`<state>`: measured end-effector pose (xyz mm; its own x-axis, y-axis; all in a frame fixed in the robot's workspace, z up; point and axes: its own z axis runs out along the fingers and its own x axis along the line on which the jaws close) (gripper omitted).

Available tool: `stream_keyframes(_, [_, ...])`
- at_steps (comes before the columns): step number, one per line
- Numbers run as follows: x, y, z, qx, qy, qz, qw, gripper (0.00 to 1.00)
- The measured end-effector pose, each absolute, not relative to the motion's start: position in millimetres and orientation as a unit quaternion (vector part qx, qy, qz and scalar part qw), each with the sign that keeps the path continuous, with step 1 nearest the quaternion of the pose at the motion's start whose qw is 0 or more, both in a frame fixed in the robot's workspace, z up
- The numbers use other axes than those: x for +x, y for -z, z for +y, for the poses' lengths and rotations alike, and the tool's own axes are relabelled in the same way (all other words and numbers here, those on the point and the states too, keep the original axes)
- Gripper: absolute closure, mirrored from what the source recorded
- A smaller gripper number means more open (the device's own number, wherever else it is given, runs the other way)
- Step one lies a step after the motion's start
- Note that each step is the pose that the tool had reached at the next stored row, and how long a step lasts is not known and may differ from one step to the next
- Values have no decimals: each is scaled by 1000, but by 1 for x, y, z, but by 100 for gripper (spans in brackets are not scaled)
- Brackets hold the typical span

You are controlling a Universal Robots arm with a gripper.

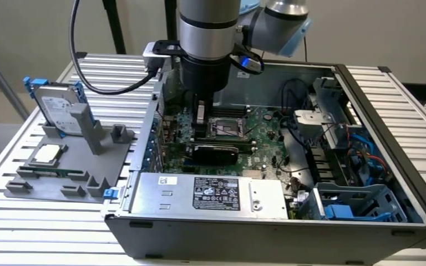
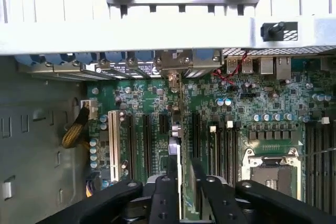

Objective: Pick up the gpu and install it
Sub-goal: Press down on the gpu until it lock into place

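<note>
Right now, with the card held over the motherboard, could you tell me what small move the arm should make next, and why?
Probably a slow, straight push down. In the wrist view the gpu stands on edge between the jaws of the gripper, in line with the slots on the motherboard, its bracket near the case's rear wall.

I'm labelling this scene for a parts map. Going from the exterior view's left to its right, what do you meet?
Hard drive standing in the grey holder tray → gripper holding the gpu edge-on above the motherboard → CPU socket → blue drive cage inside the computer case.
</note>
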<state>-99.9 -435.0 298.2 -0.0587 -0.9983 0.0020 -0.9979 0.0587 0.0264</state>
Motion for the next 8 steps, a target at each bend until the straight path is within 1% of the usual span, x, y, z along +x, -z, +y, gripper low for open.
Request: stream_keyframes(8, [-100,-298,-435,686,9,-728,10,100])
